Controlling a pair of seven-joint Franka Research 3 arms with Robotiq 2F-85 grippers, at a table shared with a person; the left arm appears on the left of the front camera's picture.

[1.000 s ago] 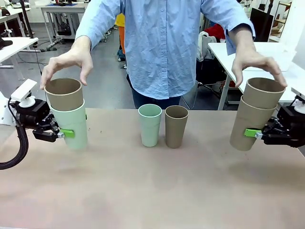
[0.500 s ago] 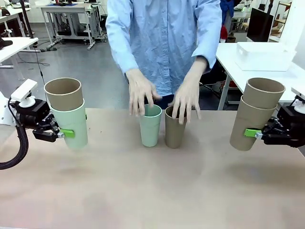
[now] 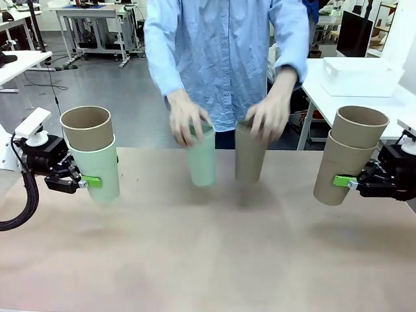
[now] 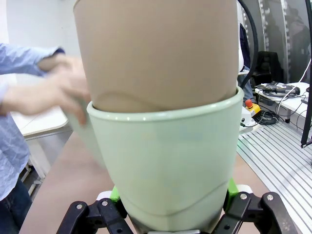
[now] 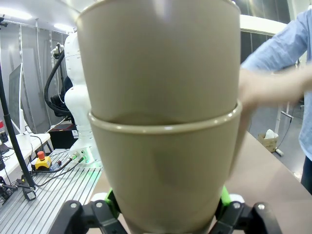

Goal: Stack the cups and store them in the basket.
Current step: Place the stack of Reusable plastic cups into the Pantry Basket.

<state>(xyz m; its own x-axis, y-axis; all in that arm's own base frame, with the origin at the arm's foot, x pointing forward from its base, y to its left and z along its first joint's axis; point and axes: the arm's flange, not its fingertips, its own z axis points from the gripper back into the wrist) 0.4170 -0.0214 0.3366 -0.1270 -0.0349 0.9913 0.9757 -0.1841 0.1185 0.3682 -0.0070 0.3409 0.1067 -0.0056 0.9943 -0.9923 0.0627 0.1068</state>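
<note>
The robot's left white arm reaches in low and level from its side, its black, green-padded tool [image 3: 94, 181] clamped sideways on a pale mint green tapered tumbler [image 3: 97, 161]. The right tool [image 3: 339, 181] mirrors it, closed on a tan-brown tapered tumbler [image 3: 335, 162]. The person's hands [image 3: 187, 123] [image 3: 268, 120], blurred, each grip a middle cup [image 3: 202, 166] [image 3: 251, 162] near its rim.
</note>
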